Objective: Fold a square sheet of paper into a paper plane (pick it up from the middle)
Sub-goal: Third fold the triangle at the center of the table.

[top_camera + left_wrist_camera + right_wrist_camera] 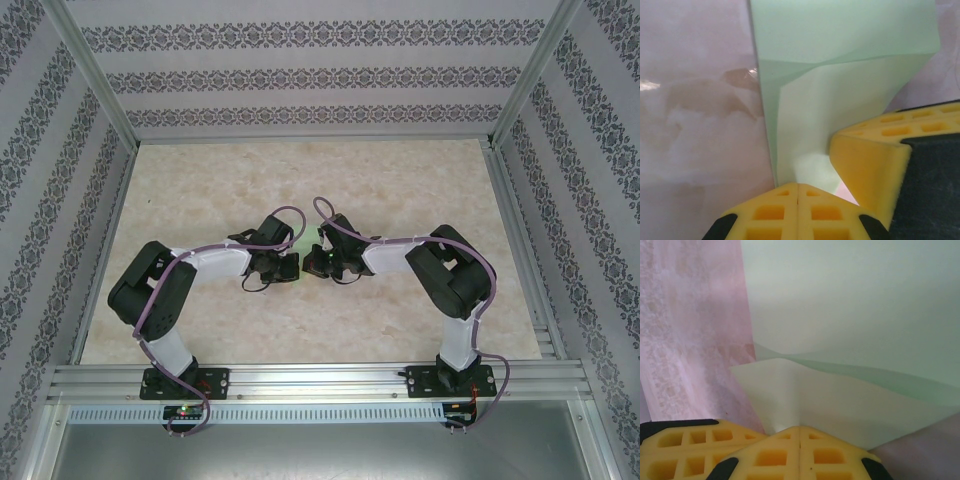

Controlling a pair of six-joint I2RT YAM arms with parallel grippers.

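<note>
Thin pale mint-green square sheet of paper [840, 90], partly folded, directly ahead of both tools. Left gripper [798, 192] and right gripper [800, 432], jaws closed, pinch its near edge side by side; likely pinning fold layers aligned while crease is set.

Overhead, my tabletop [320, 180] is cream with pale beige marbling. The walls [300, 80] around it are white with bands of grey-purple floral ornament. The left arm [170, 290] is black and white, trailed by a mauve cable [287, 211]. Along the bottom of the frame the rail [320, 380] is bare silver. In my wrist views the square sheet of paper [840, 30] is plain pale mint green, deeper where layers overlap. The left tool [798, 192] and right tool [800, 435] show yellow grid-patterned pads with black backing.
</note>
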